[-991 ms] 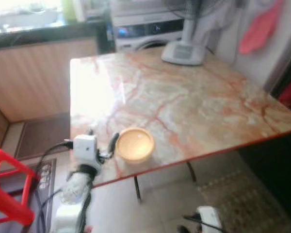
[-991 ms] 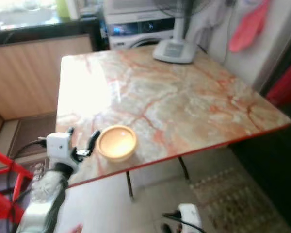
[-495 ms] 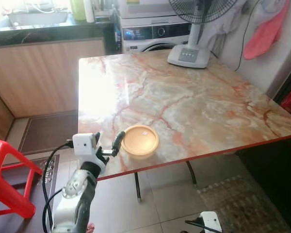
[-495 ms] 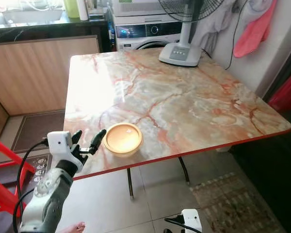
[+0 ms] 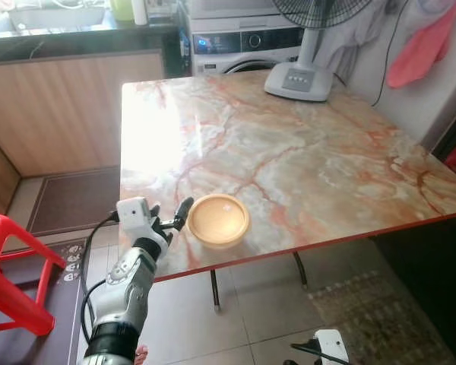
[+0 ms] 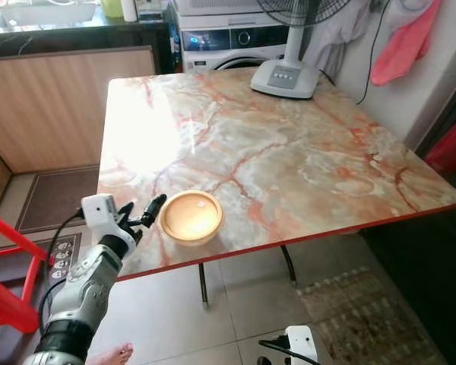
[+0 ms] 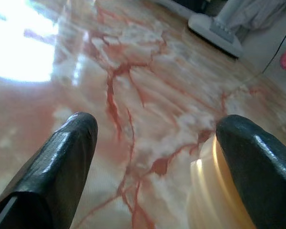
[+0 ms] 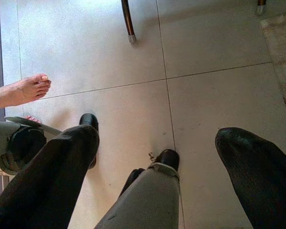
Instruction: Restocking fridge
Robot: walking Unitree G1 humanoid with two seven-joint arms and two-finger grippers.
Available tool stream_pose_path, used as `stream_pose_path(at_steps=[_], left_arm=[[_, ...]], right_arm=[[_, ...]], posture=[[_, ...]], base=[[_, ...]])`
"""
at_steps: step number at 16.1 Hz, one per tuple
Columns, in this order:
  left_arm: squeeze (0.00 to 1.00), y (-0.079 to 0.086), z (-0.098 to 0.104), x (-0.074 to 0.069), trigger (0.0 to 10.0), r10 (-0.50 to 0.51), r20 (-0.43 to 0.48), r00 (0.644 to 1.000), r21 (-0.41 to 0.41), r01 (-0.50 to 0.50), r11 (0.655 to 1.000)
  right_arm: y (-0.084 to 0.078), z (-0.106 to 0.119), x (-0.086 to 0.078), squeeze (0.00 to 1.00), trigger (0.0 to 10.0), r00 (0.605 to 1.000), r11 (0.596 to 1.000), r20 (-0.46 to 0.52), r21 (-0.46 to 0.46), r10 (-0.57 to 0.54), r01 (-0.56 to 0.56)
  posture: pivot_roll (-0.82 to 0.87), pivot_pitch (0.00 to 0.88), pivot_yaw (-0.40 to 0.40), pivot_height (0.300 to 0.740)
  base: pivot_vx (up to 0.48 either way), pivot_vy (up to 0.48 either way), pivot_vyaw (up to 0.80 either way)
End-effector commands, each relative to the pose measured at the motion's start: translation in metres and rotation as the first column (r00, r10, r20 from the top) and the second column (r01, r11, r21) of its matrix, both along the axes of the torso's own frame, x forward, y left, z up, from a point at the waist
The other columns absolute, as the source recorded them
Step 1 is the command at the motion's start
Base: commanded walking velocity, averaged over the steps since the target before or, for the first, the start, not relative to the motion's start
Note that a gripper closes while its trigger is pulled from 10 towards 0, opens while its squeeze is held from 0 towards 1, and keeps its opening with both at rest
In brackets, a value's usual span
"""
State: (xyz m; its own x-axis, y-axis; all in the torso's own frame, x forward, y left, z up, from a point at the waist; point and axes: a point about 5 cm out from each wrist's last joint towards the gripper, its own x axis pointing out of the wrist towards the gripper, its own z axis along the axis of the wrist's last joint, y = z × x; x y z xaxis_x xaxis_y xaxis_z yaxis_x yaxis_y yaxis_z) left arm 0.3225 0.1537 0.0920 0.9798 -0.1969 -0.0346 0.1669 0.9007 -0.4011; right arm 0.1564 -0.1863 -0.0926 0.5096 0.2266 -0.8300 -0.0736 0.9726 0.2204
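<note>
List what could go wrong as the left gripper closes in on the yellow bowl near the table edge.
1. The bowl sits close to the table front edge; a nudge from the open left gripper could slide it off.
2. In the left wrist view one finger is already at the rim, so closing now may pinch the rim off-centre and tip it.
3. A person's bare foot is near the robot's feet.

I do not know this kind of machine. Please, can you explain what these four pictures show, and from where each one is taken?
It is a walking robot with two arms. Two pictures come from cameras in its head and look down at a marble table. A yellow bowl stands near the table's front edge, and a fan at the far side. The left gripper is open beside the bowl and holds nothing. The other two pictures come from wrist cameras. The right gripper is open above the floor, near a person's foot.
</note>
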Motion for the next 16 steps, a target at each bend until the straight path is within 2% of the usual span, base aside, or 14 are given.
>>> stream_pose_path(at_steps=[1,3,5,8,16], left_arm=[[0.0,-0.003,0.004,0.004,10.0,-0.03,0.025,0.999,-0.011,0.03,0.999],[0.0,-0.008,0.003,0.005,10.0,-0.079,0.026,0.997,0.003,0.079,0.997],[0.0,-0.017,0.0,0.002,10.0,-0.174,0.032,0.984,0.026,0.173,0.985],[0.0,-0.025,-0.006,0.0,10.0,-0.241,0.012,0.97,0.001,0.241,0.971],[0.0,-0.029,-0.014,0.003,10.0,-0.289,-0.016,0.957,-0.086,0.286,0.954]], right_arm=[[-0.002,0.001,0.001,0.0,10.0,1.0,1.0,0.006,-0.01,0.002,-0.002],[-0.002,0.001,0.001,0.0,10.0,1.0,1.0,0.008,-0.011,-0.001,0.001],[-0.002,0.001,0.001,0.0,10.0,1.0,1.0,0.011,-0.014,-0.004,0.004],[-0.002,0.001,0.0,0.0,10.0,1.0,1.0,0.012,-0.017,-0.002,0.002],[-0.003,0.001,0.001,0.0,10.0,1.0,1.0,0.013,-0.024,0.007,-0.007]], posture=[[0.03,0.0,-0.021,0.74],[0.03,0.0,-0.021,0.74],[0.03,0.0,-0.021,0.74],[0.03,0.0,-0.02,0.74],[0.02,0.0,-0.025,0.74]], base=[[0.0,0.0,0.0],[0.0,0.0,0.0],[0.0,0.0,0.0],[0.0,0.0,0.0],[0.0,0.0,0.0]])
